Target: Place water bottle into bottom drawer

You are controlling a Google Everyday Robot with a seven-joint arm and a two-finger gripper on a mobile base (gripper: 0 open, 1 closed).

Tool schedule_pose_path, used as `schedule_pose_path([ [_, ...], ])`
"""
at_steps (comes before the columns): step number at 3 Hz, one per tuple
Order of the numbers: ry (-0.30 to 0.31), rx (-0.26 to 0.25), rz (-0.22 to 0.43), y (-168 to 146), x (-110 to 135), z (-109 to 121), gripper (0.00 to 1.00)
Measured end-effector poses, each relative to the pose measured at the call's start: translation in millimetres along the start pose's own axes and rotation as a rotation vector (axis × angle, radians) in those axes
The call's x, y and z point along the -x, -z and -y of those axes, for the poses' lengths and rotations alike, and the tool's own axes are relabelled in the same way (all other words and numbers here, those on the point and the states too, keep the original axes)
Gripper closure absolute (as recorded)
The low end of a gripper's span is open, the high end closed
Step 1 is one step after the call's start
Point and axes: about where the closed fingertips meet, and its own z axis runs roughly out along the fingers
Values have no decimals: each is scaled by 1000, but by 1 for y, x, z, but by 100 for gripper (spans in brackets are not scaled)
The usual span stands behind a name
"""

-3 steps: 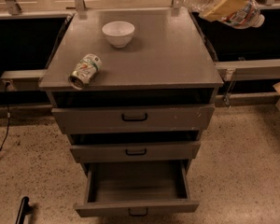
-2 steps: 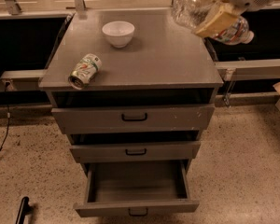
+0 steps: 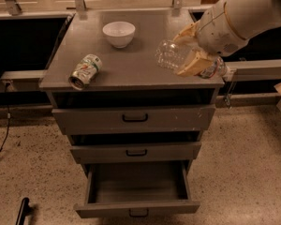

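My gripper (image 3: 189,50) is shut on the water bottle (image 3: 171,55), a clear ribbed plastic bottle held sideways above the right part of the cabinet top (image 3: 131,64). The bottle's base points left; its label end (image 3: 213,70) shows to the right of the tan fingers (image 3: 193,65). The arm comes in from the upper right. The bottom drawer (image 3: 136,191) is pulled out and shows an empty grey box, low in the view, well below and left of the bottle. The middle drawer (image 3: 136,152) and top drawer (image 3: 133,118) are pulled out a little.
A white bowl (image 3: 118,33) stands at the back of the cabinet top. A green-and-white drink can (image 3: 85,71) lies on its side near the left front edge. A dark object (image 3: 22,211) lies on the speckled floor at lower left.
The arm has moved down and left with the bottle, from the upper right corner to just above the right front of the cabinet top.
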Motion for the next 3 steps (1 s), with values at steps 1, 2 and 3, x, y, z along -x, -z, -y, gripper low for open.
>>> schedule_pose_path([
  [1,2,14,-1,-6,0,-5,100],
  [2,-38,11,-21,-37,-6,-16,100],
  [3,-137,-24,-61,-80,-8,-44,100],
])
